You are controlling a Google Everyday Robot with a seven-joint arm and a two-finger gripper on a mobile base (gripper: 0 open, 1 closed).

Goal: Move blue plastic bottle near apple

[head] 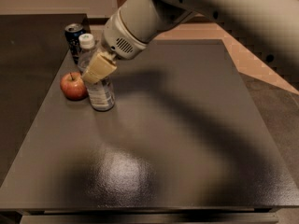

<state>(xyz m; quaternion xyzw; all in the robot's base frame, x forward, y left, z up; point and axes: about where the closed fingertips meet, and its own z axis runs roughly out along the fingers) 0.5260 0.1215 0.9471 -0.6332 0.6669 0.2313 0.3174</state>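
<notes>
Fingers point(100, 67) of the gripper point(92, 73) are opening around the blue plastic bottle point(101, 97). One tan pad lies slantwise across its front, just above the label, and its partner is hidden behind the bottle. The grip at mid-height likely kept the tall, light bottle from tipping. The bottle stands upright on the counter point(177, 139) in the upper left of the frame, its white cap showing above the pad. The apple point(73, 85) sits just beside it to the left, close enough that I cannot tell whether they touch. A dark soda can point(74, 36) stands behind both, nearer the far edge. The pale arm point(140, 22) comes in from the upper right. The placement looks about done; letting go is under way.
</notes>
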